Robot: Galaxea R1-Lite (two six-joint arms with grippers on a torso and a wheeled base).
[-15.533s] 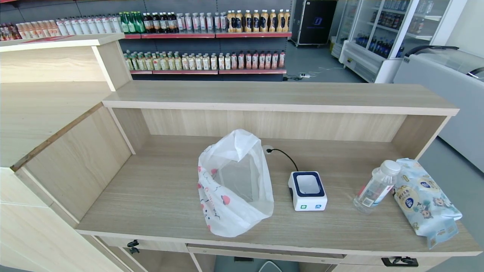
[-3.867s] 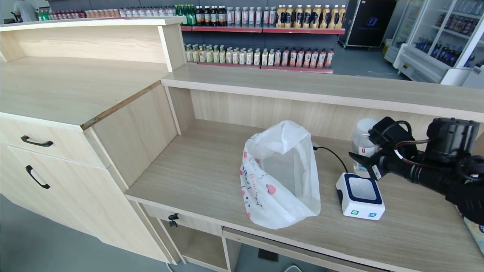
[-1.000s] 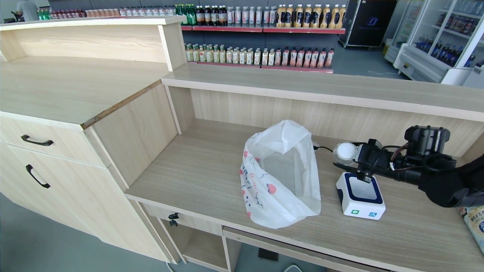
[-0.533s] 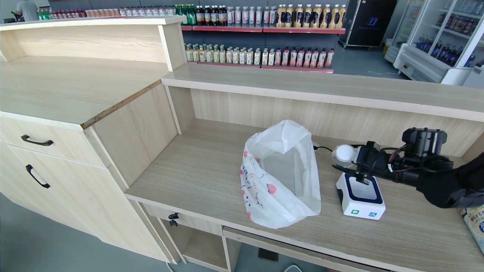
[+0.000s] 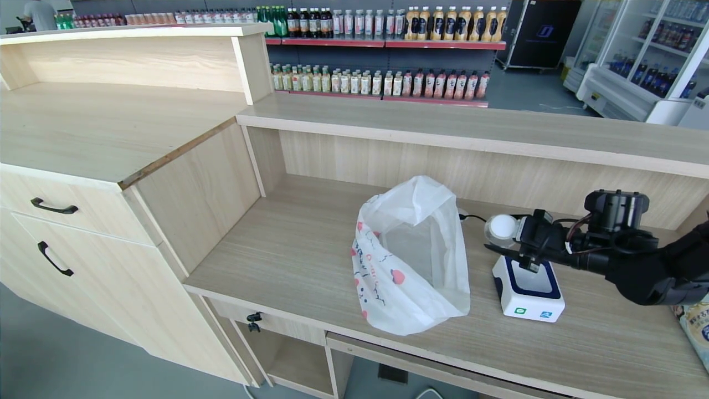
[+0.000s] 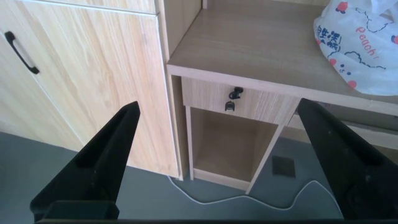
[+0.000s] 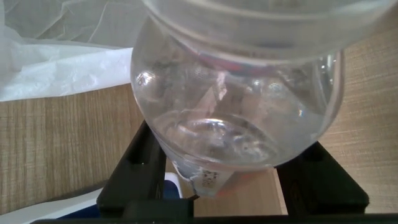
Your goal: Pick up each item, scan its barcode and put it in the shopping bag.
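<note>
My right gripper [image 5: 515,239] is shut on a clear plastic bottle [image 5: 503,227], which is roughly upright with its white cap pointing up. The bottle hangs just above the white and blue scanner [image 5: 527,284]. The white shopping bag [image 5: 410,260] with red prints stands open just left of the scanner. In the right wrist view the bottle [image 7: 236,93] sits between the black fingers [image 7: 140,168], with the bag [image 7: 62,50] behind it. My left gripper [image 6: 224,162] is open, raised in front of the counter, holding nothing.
A blue printed wipes pack [image 5: 695,332] lies at the counter's right edge. The scanner's black cable [image 5: 471,217] runs to the back wall. A raised ledge [image 5: 471,130] overhangs the counter's rear. Below are a drawer lock [image 6: 233,99] and an open cubby [image 6: 230,146].
Over the last second my right gripper has carried the bottle slightly left and down above the scanner, toward the bag. The bag and scanner have stayed put.
</note>
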